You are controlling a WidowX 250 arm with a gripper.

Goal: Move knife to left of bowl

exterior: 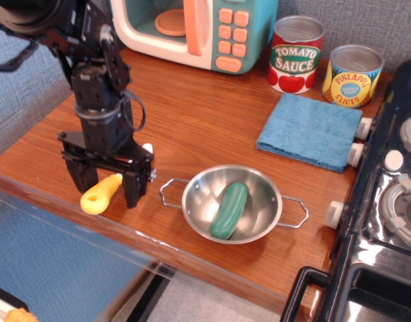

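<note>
- Nearest the table's front edge: the knife [101, 193] lies flat on the wooden tabletop [192, 114], yellow handle pointing toward the near-left corner, white blade hidden behind the gripper body. It sits left of the bowl, with a clear strip of wood between them.
- Gripper [105, 189] stands over the knife, fingers spread wide — one black finger on each side of the handle. From this angle neither finger appears to press on the yellow plastic, though the far side of the handle is hidden, so contact there cannot be ruled out.
- Steel bowl [232, 204] to the right, upright, with a green pickle toy [228, 210] resting inside. Its left wire handle [170, 193] reaches toward the gripper's right-hand finger and is near it but apart.
- Judgement: the placing looks done and the step in hand is the release and retreat. To do it well — lift straight up, jaws kept wide, so that no finger drags the handle sideways or tips it off the near edge, which is close. Avoid drifting right during the lift; the wire handle is the nearest thing to snag.
- Farther back: folded blue cloth [311, 129], well clear of the work.
- At the rear: toy microwave [195, 30], tomato sauce can [296, 54], pineapple slices can [353, 75]. Toy stove [393, 201] along the right side. None bear on the retreat.
</note>
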